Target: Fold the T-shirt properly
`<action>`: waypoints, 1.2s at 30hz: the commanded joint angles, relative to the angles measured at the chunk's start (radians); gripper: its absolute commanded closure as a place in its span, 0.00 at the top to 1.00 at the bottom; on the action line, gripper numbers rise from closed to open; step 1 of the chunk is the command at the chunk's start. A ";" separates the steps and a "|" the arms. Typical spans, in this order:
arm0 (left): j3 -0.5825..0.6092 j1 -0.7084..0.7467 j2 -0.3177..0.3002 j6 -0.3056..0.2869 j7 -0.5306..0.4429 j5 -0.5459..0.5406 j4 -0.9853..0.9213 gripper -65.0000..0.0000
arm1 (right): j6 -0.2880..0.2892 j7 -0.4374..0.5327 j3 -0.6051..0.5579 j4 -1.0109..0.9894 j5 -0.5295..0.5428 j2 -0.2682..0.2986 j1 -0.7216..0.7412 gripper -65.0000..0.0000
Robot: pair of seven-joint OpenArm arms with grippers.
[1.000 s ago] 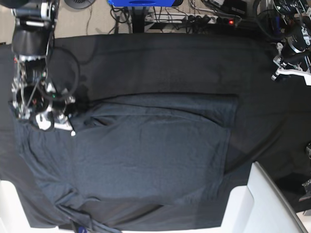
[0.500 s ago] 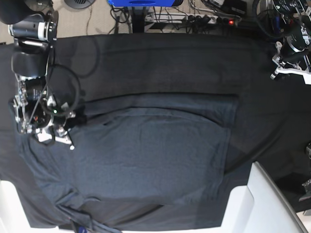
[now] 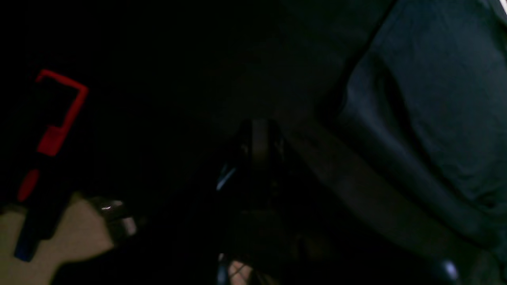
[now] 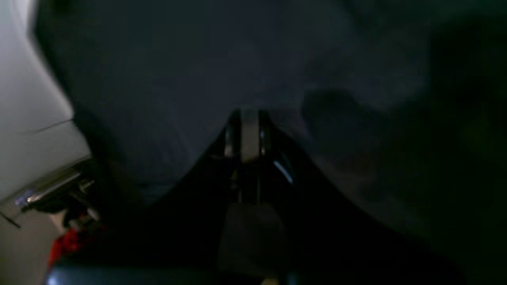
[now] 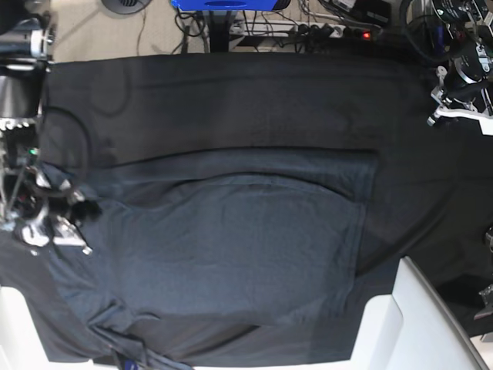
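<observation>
The slate-grey T-shirt (image 5: 231,239) lies spread over the middle of the black-covered table (image 5: 254,92), with a folded-over band along its far edge. At its left end my right gripper (image 5: 65,235) is low on the cloth and shut, apparently pinching the shirt's edge. The right wrist view shows its closed fingers (image 4: 244,134) pressed into the grey knit (image 4: 166,87). My left gripper (image 5: 441,117) hangs shut and empty over the far right corner, well away from the shirt. Its fingers (image 3: 257,138) show dimly in the left wrist view, with the shirt (image 3: 435,87) beyond.
White panels stand at the near right (image 5: 416,324) and near left (image 5: 11,324) corners. A power strip and cables (image 5: 339,31) and a blue frame (image 5: 223,4) lie behind the table. A red clamp (image 3: 59,114) shows in the left wrist view.
My right gripper has moved left and toward the near edge, and the shirt's left end and folded band have stretched out leftward with it. The left arm has stayed put.
</observation>
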 commanded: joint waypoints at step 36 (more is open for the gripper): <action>-0.003 -0.002 -0.010 -0.012 -0.016 0.041 0.015 0.02 | 0.154 0.272 0.404 -0.311 0.008 0.069 -0.146 0.60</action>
